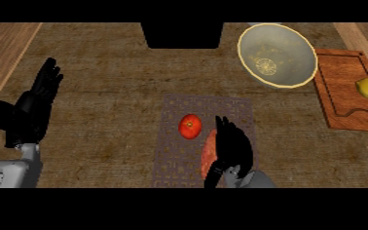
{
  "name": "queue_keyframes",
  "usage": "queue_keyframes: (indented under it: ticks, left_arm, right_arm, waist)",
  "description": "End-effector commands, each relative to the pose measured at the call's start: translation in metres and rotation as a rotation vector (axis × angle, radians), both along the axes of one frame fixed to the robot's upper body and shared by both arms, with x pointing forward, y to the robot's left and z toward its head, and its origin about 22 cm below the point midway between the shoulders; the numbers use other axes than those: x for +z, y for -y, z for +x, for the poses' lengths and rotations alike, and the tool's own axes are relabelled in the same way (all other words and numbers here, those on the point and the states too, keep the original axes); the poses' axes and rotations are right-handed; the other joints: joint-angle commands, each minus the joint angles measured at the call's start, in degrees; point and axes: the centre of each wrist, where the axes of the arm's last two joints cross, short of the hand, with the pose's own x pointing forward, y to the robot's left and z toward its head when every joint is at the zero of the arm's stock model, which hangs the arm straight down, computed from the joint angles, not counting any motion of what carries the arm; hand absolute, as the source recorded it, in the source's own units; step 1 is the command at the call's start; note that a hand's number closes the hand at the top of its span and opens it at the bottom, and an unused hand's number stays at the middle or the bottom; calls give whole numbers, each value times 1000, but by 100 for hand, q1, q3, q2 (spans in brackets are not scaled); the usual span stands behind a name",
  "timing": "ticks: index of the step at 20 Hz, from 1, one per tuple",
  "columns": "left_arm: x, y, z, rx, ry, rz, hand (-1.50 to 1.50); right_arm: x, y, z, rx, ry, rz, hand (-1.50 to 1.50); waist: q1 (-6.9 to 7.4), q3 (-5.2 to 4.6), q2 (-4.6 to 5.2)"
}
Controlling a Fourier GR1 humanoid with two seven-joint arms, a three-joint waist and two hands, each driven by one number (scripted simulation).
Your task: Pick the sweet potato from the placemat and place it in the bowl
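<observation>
— Nearest, on the right half of the placemat (173,165): sweet potato (208,148); long, reddish-brown, dull-skinned; lying lengthwise, near to far.
— Right flank hidden under the right hand (233,146), black, laid over and along it; clasped or merely resting there, cannot tell.
— And the mat?
— Rectangular, dark, woven in a fine lattice; flat on the brown, grainy counter (108,78).
— Just left of the sweet potato?
— Tomato (190,126); round, red, glossy; also on the mat.
— Left edge?
— Left hand (36,107); open, straight-fingered, upright, resting.
— Farther right?
— Wooden cutting board (345,92), grooved; something yellow (363,86) on it, cut off by the edge; then the bowl (287,44), round, pale, yellow-rimmed; a netted round mark on its near inner wall.
</observation>
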Motion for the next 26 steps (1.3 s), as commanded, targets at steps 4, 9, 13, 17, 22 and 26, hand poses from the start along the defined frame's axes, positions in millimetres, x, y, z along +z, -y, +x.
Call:
queue_keyframes:
  ticks: [4,9,13,17,22,26]
  left_arm:
    - [12,-5,-9,-16,-1,13,0]
    - [-16,4,2,-5,-7,1,0]
    - [7,-10,2,-5,-8,8,0]
    - [12,13,8,-3,-1,5,0]
    - [1,0,5,-31,13,7,0]
    - [10,6,14,-11,6,8,0]
  right_arm:
    - [-7,-8,1,-107,-57,-11,-150]
    - [-39,4,14,-7,-56,46,150]
    - [-44,16,33,-19,-15,78,150]
    - [-54,-10,22,-26,25,44,150]
    - [-28,9,43,450,101,20,150]
    - [-1,25,61,751,217,-21,150]
  waist:
    - [16,1,-7]
    - [-15,0,6]
    - [-1,1,10]
    - [39,4,10]
    - [143,2,51]
    - [80,6,36]
